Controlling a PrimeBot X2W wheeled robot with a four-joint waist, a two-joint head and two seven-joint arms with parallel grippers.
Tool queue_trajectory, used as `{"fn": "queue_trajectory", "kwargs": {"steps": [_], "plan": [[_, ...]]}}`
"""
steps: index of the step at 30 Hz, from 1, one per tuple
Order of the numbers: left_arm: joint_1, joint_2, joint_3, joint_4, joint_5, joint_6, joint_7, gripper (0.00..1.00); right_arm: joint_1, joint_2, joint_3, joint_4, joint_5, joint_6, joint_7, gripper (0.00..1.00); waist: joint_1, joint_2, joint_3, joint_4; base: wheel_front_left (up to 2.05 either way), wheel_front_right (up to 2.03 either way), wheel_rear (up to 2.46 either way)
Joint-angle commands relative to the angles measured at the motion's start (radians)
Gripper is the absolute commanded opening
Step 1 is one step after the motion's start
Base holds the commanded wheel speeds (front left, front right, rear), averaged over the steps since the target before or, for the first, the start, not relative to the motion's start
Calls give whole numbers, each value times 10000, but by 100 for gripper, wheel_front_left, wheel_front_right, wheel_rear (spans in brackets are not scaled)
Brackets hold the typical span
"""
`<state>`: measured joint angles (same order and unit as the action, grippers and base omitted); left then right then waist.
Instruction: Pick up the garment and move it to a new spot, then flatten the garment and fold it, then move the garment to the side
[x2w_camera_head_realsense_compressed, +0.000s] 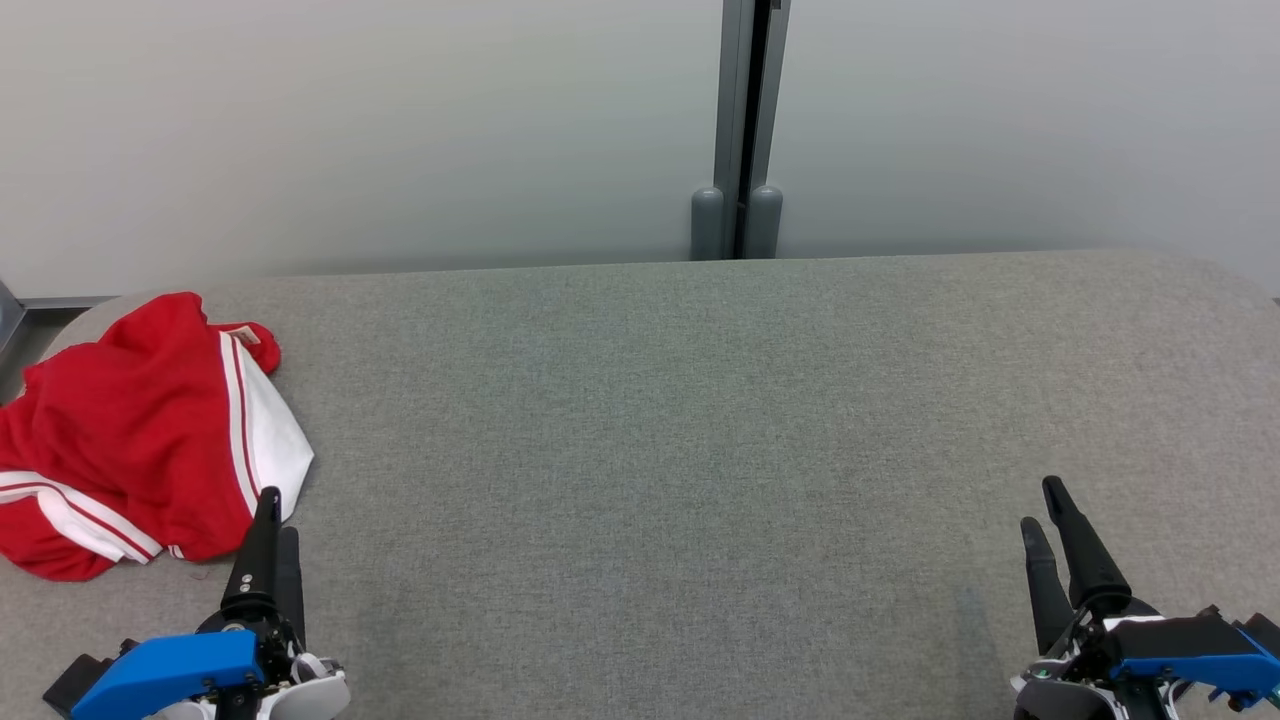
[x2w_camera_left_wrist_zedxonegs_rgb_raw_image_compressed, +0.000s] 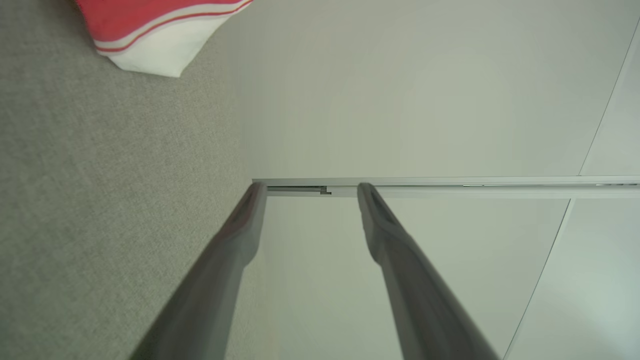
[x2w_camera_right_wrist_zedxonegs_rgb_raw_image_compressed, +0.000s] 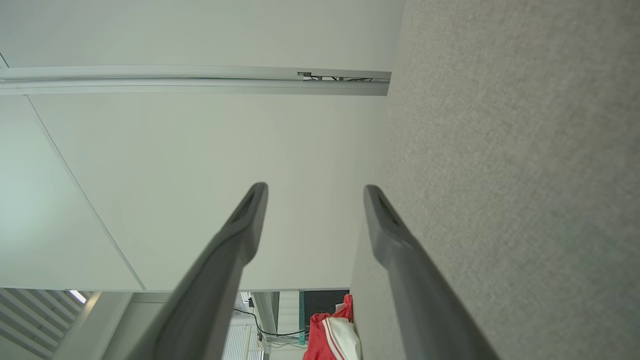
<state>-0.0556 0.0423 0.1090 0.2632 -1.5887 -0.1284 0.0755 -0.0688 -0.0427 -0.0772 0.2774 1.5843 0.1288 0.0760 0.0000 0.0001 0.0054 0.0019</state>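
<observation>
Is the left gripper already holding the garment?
No, the left gripper is open with nothing between its fingers; the garment lies apart from it.

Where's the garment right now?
Head view: the red-and-white garment lies crumpled at the left edge of the grey fabric surface, just beyond the open left gripper.

left tool (x2w_camera_head_realsense_compressed: 279, 512): fingers spread wide | right tool (x2w_camera_head_realsense_compressed: 1041, 503): fingers spread wide
</observation>
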Motion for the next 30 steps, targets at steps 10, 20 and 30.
{"fn": "queue_trajectory", "kwargs": {"steps": [10,20,30], "plan": [[-305,68,-10,-484,1292,-8,-515,100,-346,-44,357,-397,-1115,8,-521,100,0,-1,37,24,0,0,0],[-361,75,46,-730,3176,-11,-929,100,-441,-53,516,-634,-2621,11,-934,100,0,-1,66,60,0,0,0],[-373,80,39,-826,5377,71,-1302,100,-505,-61,731,-825,-4342,13,-1309,100,0,-1,89,87,0,0,0]]}}
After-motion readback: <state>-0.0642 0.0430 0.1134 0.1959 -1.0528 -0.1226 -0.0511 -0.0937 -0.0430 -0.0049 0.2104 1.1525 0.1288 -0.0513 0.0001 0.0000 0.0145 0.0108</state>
